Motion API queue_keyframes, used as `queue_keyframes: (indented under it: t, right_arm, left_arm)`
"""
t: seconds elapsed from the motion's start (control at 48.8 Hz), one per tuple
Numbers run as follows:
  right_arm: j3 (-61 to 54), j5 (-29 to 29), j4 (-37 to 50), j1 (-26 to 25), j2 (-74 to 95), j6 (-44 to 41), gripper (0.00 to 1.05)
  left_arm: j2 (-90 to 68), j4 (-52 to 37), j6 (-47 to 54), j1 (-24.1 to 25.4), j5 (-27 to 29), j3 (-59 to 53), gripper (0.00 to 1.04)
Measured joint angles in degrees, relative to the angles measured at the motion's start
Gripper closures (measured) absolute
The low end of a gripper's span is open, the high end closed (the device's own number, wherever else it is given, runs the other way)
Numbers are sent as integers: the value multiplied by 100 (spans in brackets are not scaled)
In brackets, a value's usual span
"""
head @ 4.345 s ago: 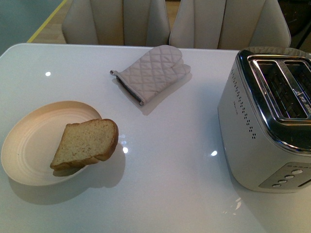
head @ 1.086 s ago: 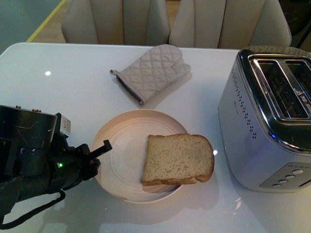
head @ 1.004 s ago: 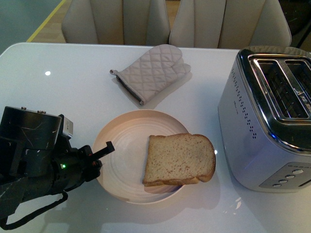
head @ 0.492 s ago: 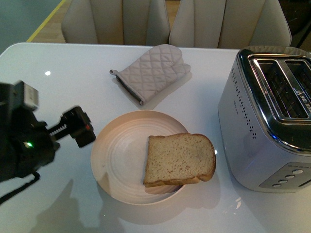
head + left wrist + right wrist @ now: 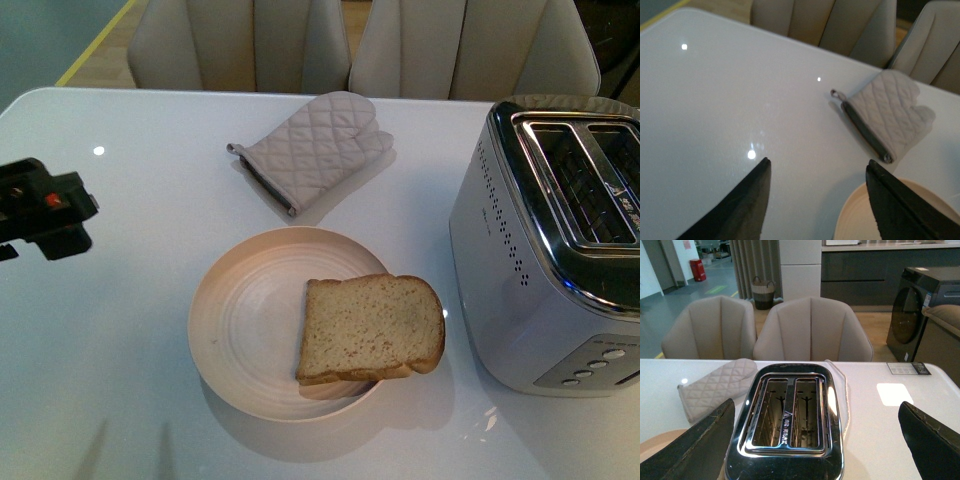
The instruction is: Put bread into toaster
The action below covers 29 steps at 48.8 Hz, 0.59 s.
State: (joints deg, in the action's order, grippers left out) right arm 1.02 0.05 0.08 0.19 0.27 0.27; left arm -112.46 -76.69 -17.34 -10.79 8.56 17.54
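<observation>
**A:** So, starting with the front view, where is the bread [image 5: 370,328] lying?

**B:** It is lying flat on the beige plate [image 5: 240,320], on the side nearer the toaster [image 5: 545,250]. Its rounded crust is poking out past the rim. The left claw [image 5: 55,205] is hanging at the far left over the white surface [image 5: 130,400], well apart from the plate. An oven mitt [image 5: 315,145] is lying behind the plate.

**A:** And how am I expecting the slice to handle?

**B:** I'm judging it light, soft and crumbly, so a hard squeeze is likely going to dent or tear it. The overhanging edge is offering the best hold, since the jaws can pinch crust top and bottom there without scraping the plate. It will also need turning on edge to go into a slot.

**A:** What is the left wrist view showing?

**B:** The left claw's jaws are standing spread apart and gripping nothing. They are framing bare surface, the mitt and a bit of plate rim. The bread isn't showing in this view.

**A:** And the right wrist view?

**B:** The right claw [image 5: 816,405] is also spread wide and empty. It is looking obliquely down on the toaster's chrome top. Both slots are showing empty.
</observation>
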Motion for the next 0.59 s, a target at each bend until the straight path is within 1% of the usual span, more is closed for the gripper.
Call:
queue_keyframes:
  t: [0.02,0.041,0.082,0.123,0.225,0.328,0.348,0.43,0.492,0.512,0.533,0.594]
  right_arm:
    - [0,0,0,0,0,0,9]
    - [0,0,0,0,0,0,9]
    - [0,0,0,0,0,0,9]
    - [0,0,0,0,0,0,9]
    - [0,4,0,0,0,0,9]
    - [0,2,0,0,0,0,9]
    - [0,2,0,0,0,0,9]
    - [0,2,0,0,0,0,9]
    - [0,-26,0,0,-2,-2,9]
    - [0,-9,0,0,-4,-2,9]
    - [0,2,-2,0,0,-4,9]
    - [0,22,-11,0,13,0,9]
  left_arm:
    - [13,-122,33,9,2,-39,52]
    - [24,-170,39,11,4,-55,53]
    - [39,-286,55,22,9,-90,61]
    - [42,-310,57,26,7,-94,66]
    - [42,-315,55,26,2,-94,85]
    - [42,-317,55,26,2,-101,101]
    - [42,-317,42,26,0,-103,102]
    - [57,-317,68,33,-9,-116,102]
    - [621,-186,439,273,-385,-527,102]
    - [1023,-87,570,396,-531,-776,102]
    - [1700,61,872,634,-719,-1143,102]
    - [2804,339,1163,931,-748,-1556,102]
